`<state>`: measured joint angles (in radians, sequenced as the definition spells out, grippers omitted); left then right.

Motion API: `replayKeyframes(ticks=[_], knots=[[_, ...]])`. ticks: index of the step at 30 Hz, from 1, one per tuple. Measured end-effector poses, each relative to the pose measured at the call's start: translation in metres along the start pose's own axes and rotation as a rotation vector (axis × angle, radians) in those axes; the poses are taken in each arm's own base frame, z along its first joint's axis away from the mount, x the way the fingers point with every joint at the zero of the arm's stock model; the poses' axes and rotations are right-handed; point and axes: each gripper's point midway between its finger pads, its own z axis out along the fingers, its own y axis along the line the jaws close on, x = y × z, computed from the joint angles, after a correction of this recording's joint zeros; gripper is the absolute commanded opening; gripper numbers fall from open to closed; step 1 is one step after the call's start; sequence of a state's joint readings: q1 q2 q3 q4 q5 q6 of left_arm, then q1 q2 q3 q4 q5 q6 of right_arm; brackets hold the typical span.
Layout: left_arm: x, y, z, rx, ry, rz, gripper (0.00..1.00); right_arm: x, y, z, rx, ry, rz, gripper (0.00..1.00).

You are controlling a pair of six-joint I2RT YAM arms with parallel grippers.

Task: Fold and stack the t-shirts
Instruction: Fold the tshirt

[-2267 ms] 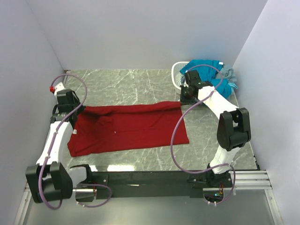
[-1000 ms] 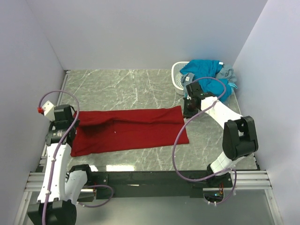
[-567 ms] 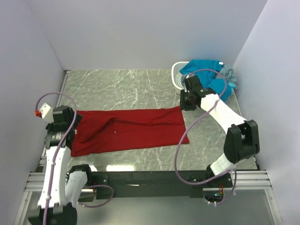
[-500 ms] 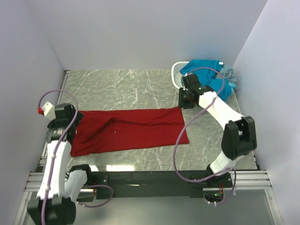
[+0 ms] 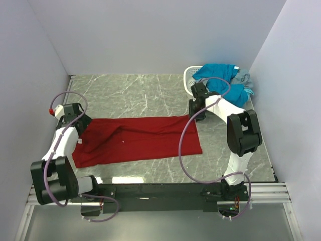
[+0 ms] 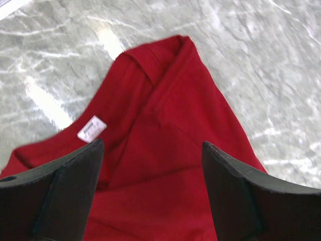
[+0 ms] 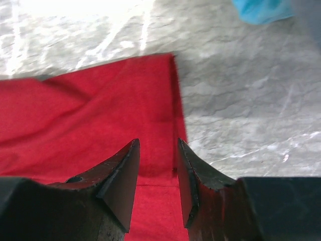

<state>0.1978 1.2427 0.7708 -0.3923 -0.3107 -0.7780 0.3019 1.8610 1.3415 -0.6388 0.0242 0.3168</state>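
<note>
Red t-shirt (image 5: 140, 138) was down on the marble desk (image 5: 130, 93), and it lay as a long, narrow band running left to right, so the lengthwise fold looked done. Over at the collar end, the left pincer (image 6: 151, 150) hovered above the cloth with its jaws spread wide and nothing between them; the white neck label (image 6: 92, 128) showed just beside its left jaw, and the folded sleeve edge ran up ahead of it. At the other end, the right pincer (image 7: 158, 148) hung over the far hem corner, jaws parted with a narrower gap, and the red cloth lay flat beneath them, not pinched.

So neither arm had a hold of anything.

By my reading, the task was early. The band had yet to be folded crosswise into a compact packet, and both pincers sat at opposite ends, well placed for that. And there was more waiting: a teal-blue t-shirt (image 5: 220, 75) and a grey t-shirt (image 5: 244, 78) were heaped, crumpled, over the white basket (image 5: 189, 80) in the far right corner, neither one folded. No stack was anywhere on the desk yet.
</note>
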Motion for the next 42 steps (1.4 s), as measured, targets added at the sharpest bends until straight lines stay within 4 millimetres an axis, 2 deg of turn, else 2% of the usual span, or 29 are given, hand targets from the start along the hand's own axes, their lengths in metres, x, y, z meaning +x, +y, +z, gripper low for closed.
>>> replayKeyframes(ticks=[8, 16, 18, 20, 27, 33, 34, 36, 42], knots=[[-0.006, 0.000, 0.027, 0.017, 0.026, 0.000, 0.83, 0.007, -0.013, 0.019, 0.022, 0.050, 0.028, 0.41], [0.007, 0.003, 0.054, 0.005, 0.098, -0.003, 0.81, 0.013, -0.011, 0.030, 0.007, 0.084, 0.029, 0.37], [0.011, 0.003, 0.059, -0.003, 0.112, 0.000, 0.77, 0.013, -0.010, 0.031, 0.004, 0.087, 0.030, 0.34], [0.015, 0.005, 0.065, -0.013, 0.128, 0.002, 0.69, 0.011, -0.010, 0.032, -0.001, 0.088, 0.032, 0.30], [0.018, 0.007, 0.076, -0.035, 0.144, 0.010, 0.60, 0.011, -0.006, 0.032, -0.022, 0.095, 0.039, 0.15], [0.017, 0.005, 0.083, -0.029, 0.136, 0.021, 0.28, 0.011, -0.006, 0.032, -0.025, 0.096, 0.044, 0.00], [0.017, 0.005, 0.085, -0.027, 0.133, 0.022, 0.22, 0.012, -0.006, 0.032, -0.025, 0.096, 0.044, 0.00], [0.016, 0.003, 0.087, -0.021, 0.131, 0.017, 0.02, 0.011, -0.007, 0.032, -0.023, 0.097, 0.047, 0.00], [0.012, 0.002, 0.090, -0.019, 0.122, -0.004, 0.00, 0.012, -0.010, 0.031, -0.011, 0.100, 0.076, 0.00]])
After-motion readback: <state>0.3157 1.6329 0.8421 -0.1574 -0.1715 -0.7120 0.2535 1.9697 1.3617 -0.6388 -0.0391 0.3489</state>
